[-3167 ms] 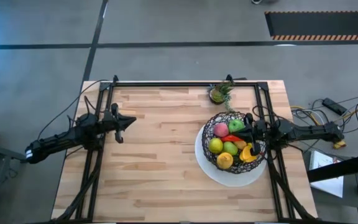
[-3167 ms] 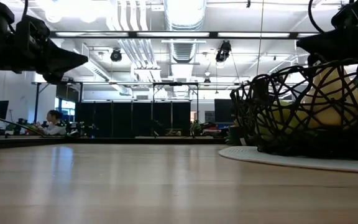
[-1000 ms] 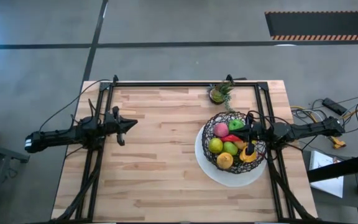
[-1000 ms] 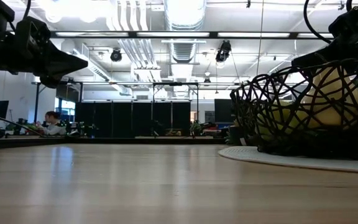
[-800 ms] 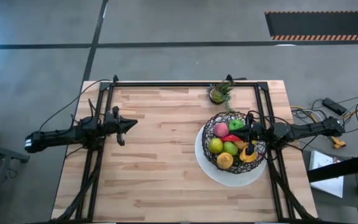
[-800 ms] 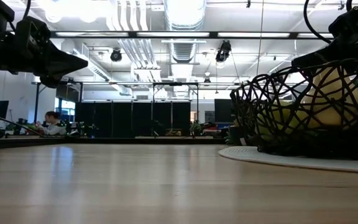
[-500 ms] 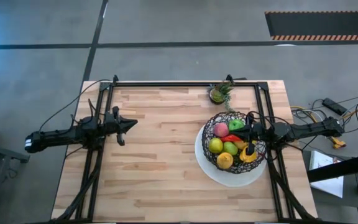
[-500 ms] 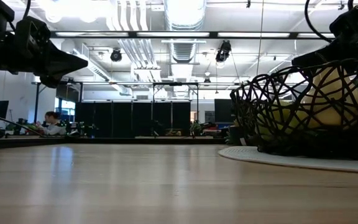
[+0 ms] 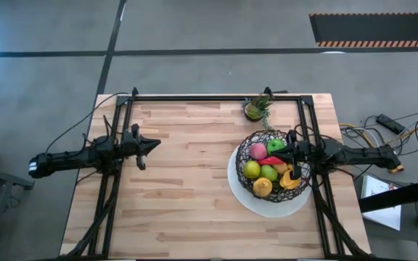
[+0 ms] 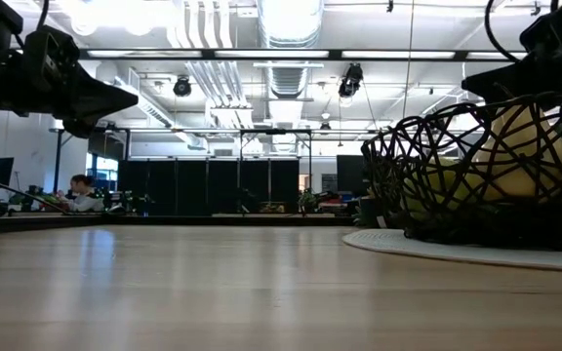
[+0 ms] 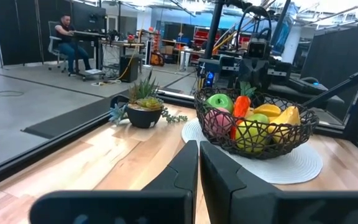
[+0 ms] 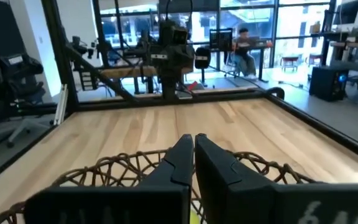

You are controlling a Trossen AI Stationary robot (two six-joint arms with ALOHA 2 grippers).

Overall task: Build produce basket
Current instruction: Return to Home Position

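Raised slightly since 0.5 s ago, the right gripper [image 9: 290, 154] is held clenched and empty above the wire basket [image 9: 247, 145], which is filled with produce [image 9: 268, 172] near the tabletop's right edge; the left gripper [image 9: 151, 143] is parked clenched near the left edge, so loading is judged complete.

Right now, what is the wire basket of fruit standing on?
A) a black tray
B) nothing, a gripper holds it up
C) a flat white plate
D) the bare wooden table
C: the basket stands on a white plate whose rim shows round it; the right gripper hangs shut over its edge, and the left gripper waits on the left of the table.
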